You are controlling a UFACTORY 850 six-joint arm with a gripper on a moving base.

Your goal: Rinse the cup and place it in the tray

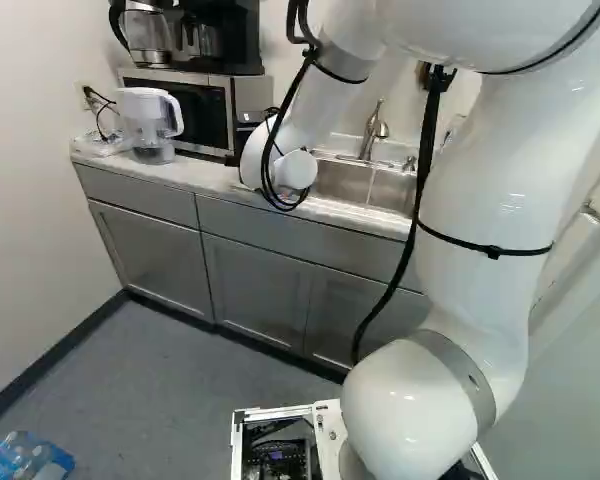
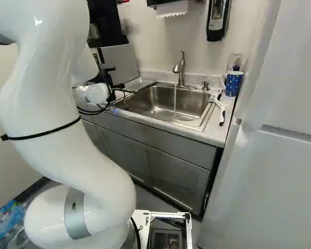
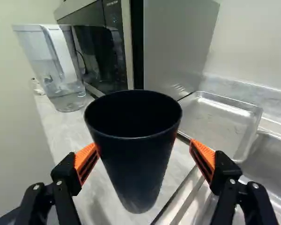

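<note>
Near the metal tray (image 3: 218,117): black cup (image 3: 136,164), mouth up, axis upright. Gripper (image 2: 118,77) spread around it, apparently without grip. Microwave (image 3: 178,42) print illegible.

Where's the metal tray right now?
In the right base view, the metal tray lies at the left edge of the sink, beside the microwave; in the wrist view, it is beyond the black cup.

Solid black cup (image 3: 138,168), orange pads (image 3: 85,157)
The tray (image 3: 215,119) is plain silver; the counter (image 3: 61,131) is pale with soft grey marbling. The cabinets (image 1: 150,255) are flat grey, the floor (image 1: 150,370) blue-grey, the arm (image 2: 46,98) glossy white. At two o'clock in the right base view, the mug (image 2: 234,84) is deep blue, speckled with pale spots.
</note>
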